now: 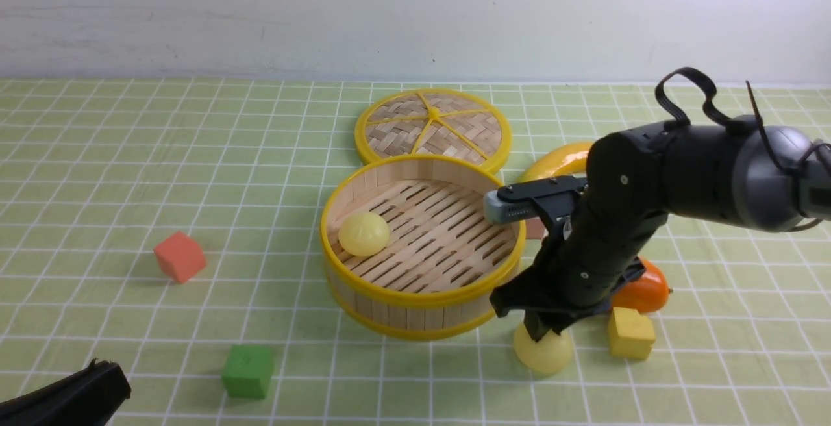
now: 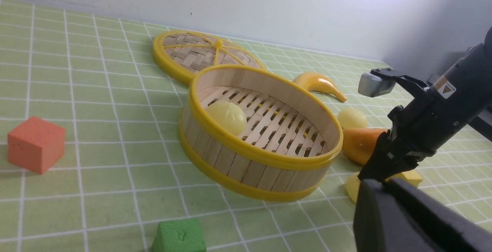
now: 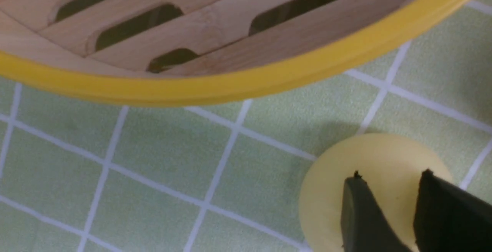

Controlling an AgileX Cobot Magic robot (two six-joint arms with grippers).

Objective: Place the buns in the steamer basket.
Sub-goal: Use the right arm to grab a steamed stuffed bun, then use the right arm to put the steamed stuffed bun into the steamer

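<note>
Bun [image 3: 369, 156] under the right fingers [image 3: 361, 213], beside the steamer basket [image 1: 422, 299]
It lies on the worktop [image 1: 130, 186] at the basket's 4 o'clock; the fingers stand slightly apart over its top, grip unclear. The left fingers [image 2: 403, 213] are closed. The bun looks light, smooth and squashy, so it is best pinched gently across its middle.

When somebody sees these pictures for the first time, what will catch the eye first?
The big steamer basket with yellow rims stands in the middle, one pale bun lying inside at its left. Near its front right, the black right tool points down onto a second bun beside a yellow cube.
</note>
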